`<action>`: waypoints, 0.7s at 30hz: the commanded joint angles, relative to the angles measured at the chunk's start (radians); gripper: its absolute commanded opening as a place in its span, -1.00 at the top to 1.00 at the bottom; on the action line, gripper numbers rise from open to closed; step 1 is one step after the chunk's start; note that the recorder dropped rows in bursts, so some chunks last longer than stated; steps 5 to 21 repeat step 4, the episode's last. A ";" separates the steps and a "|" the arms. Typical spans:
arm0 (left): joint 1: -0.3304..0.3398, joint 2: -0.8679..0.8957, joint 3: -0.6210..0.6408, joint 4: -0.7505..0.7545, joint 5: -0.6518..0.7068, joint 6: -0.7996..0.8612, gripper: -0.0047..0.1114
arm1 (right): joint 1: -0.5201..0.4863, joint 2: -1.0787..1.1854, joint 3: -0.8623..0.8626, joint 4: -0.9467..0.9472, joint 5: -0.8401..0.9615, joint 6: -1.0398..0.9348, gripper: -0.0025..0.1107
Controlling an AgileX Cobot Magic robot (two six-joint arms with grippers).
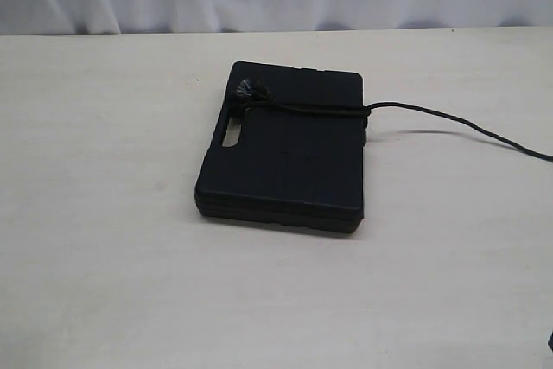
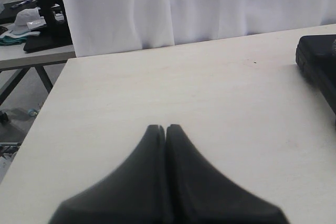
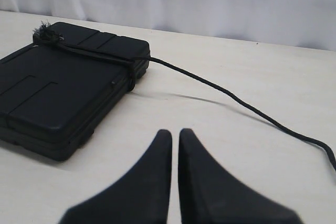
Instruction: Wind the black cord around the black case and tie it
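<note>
Right gripper (image 3: 175,132), jaws together and empty, sits nearer the cord (image 3: 231,97) trailing rightward from the case (image 3: 63,93); left gripper (image 2: 166,128) likewise closed

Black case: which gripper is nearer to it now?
Right. The right gripper hangs some way from the black case; the left gripper sits farther off across the table, only the case's edge in its view.

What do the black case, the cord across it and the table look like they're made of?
Black case: likely moulded plastic, matte; ribbed lid panels, rounded corners, cut-out handle slot.
Black cord: seems braided textile, dull; it lies limp and ends in a frayed knot.
Table: pale wood or wood-look laminate, faint grain streaks; cannot tell which.
</note>
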 commanded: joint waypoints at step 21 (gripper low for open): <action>0.005 -0.005 0.003 0.000 -0.005 -0.006 0.92 | -0.004 -0.004 0.003 -0.003 0.005 0.002 0.88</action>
